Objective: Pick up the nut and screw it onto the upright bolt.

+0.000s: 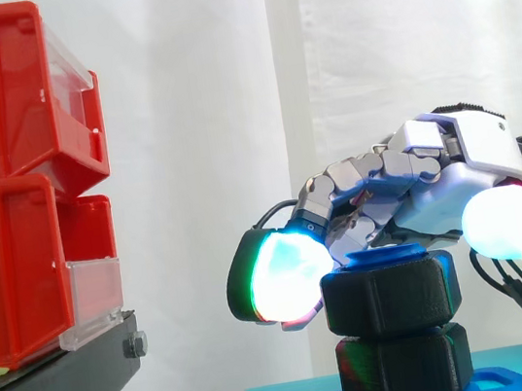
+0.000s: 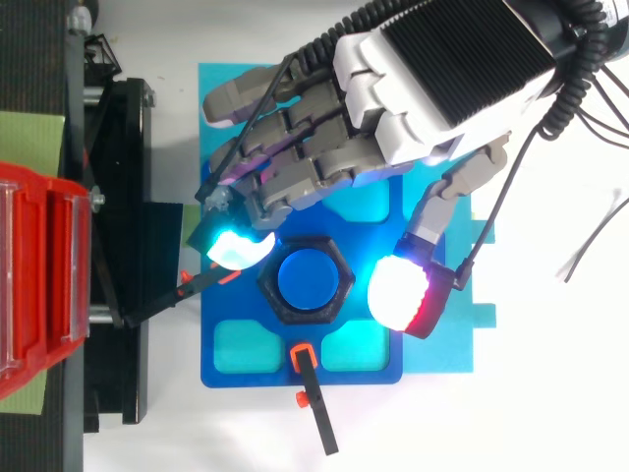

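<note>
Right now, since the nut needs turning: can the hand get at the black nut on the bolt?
Probably yes: the hand hangs right over the nut, its glowing pads flanking it, and nothing lies between them.

The nut (image 1: pixel 387 297) is matt black plastic, and the bolt (image 2: pixel 310 278) is smooth blue plastic. Under the bolt lies a matt blue plastic base plate (image 2: pixel 246 377). Over the bolt, the hand (image 2: pixel 393 128) wears satin white and grey plastic shells. Left of the bolt are glossy red plastic bins (image 1: pixel 15 262) with clear fronts, on a matt black metal stand (image 1: pixel 53 384). Behind the bolt hangs a white cloth curtain (image 1: pixel 190 117).
</note>
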Available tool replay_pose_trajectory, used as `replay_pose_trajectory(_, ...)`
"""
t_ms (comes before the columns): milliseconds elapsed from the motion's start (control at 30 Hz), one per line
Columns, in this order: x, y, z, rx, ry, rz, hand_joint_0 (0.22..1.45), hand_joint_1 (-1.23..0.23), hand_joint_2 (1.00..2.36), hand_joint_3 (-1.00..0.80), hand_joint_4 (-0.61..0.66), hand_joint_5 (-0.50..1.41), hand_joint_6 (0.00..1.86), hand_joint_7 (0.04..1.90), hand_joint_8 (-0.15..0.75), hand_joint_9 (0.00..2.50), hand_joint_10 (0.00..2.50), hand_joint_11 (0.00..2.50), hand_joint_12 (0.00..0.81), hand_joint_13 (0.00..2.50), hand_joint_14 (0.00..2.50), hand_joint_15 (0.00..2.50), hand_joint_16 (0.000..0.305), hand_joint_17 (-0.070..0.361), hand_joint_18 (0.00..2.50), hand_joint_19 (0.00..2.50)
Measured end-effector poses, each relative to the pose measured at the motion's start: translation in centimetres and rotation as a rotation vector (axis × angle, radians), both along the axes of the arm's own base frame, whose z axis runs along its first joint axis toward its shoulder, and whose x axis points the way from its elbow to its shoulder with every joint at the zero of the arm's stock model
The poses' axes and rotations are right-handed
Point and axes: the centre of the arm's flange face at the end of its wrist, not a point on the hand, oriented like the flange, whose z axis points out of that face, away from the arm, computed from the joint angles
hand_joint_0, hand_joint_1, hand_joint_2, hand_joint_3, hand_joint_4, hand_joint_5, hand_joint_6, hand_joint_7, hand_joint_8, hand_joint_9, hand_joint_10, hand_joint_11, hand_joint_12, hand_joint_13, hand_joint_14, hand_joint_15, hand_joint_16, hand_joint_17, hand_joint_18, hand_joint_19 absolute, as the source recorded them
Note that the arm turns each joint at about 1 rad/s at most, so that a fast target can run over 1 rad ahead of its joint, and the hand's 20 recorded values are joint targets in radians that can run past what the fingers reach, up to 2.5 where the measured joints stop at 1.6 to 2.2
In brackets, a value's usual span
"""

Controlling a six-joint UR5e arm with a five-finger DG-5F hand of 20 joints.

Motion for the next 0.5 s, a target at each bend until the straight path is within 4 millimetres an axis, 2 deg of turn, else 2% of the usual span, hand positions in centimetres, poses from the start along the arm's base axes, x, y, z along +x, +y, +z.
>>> replay_pose_trajectory(100, -0.02, -0.07, -0.07, 0.000, 0.001, -0.001, 0.47, -0.40, 1.00, -0.50, 0.25, -0.11, 0.50, 0.74, 0.321, 0.78, 0.00, 0.00, 0.402, 0.63, 0.00, 0.00, 0.065, 0.145, 0.33, 0.00)
replay_pose_trajectory(233, -0.07, -0.22, -0.14, 0.000, 0.004, -0.002, 0.48, -0.40, 1.00, -0.50, 0.28, -0.08, 0.50, 0.89, 0.327, 0.78, 0.00, 0.00, 0.402, 0.64, 0.00, 0.00, 0.064, 0.144, 0.33, 0.00)
replay_pose_trajectory(500, -0.20, -0.60, -0.17, 0.000, 0.006, -0.004, 0.48, -0.39, 1.00, -0.50, 0.30, -0.05, 0.51, 1.09, 0.334, 0.82, 0.00, 0.00, 0.402, 0.65, 0.00, 0.00, 0.063, 0.142, 0.36, 0.00)
